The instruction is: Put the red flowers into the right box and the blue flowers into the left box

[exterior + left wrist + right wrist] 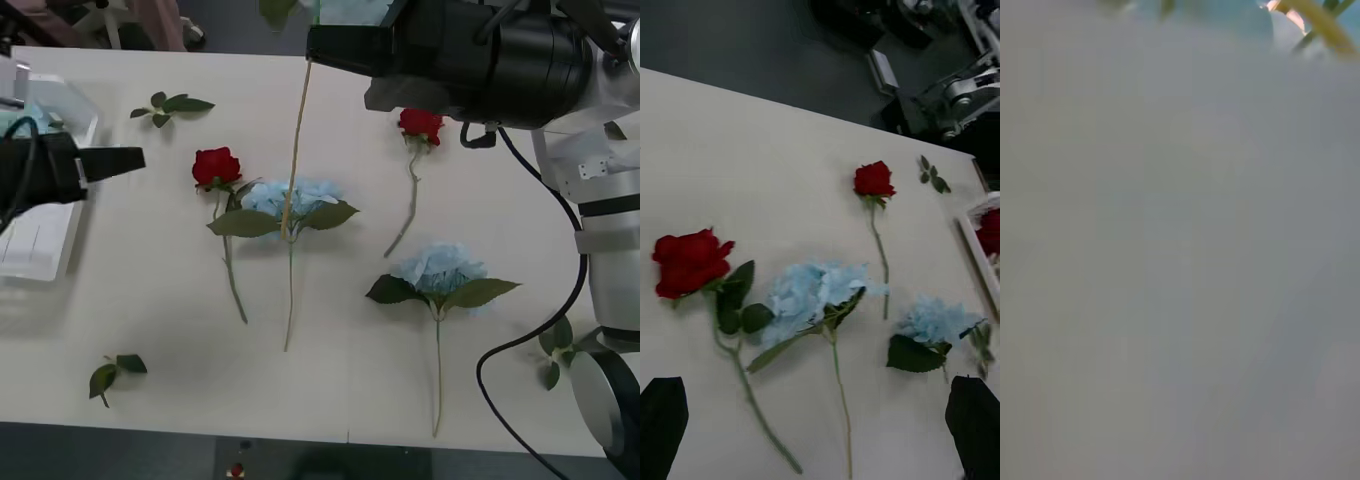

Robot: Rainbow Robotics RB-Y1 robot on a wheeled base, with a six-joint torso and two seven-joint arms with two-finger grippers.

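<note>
Left gripper (820, 420): fingers apart, empty — hovering at 9 o'clock beside the left box (45, 245).
Right gripper: shut on a thin stem.
Blue flowers (292, 200): two on the surface (150, 300), centre and 4 o'clock.
Red flowers (216, 166): two lying loose — 11 and 1 o'clock.

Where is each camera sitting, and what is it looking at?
Front view: above the arms, looking down at the table; the left gripper and right gripper reach in.
Left wrist view: on the left wrist, looking across the table towards the right box; the left gripper shows, jaws apart.
Right wrist view: on the right wrist, close against a pale blur, a stem at the edge.
Shared: front and left wrist views both see two red flowers and two blue flowers lying on the table.
</note>
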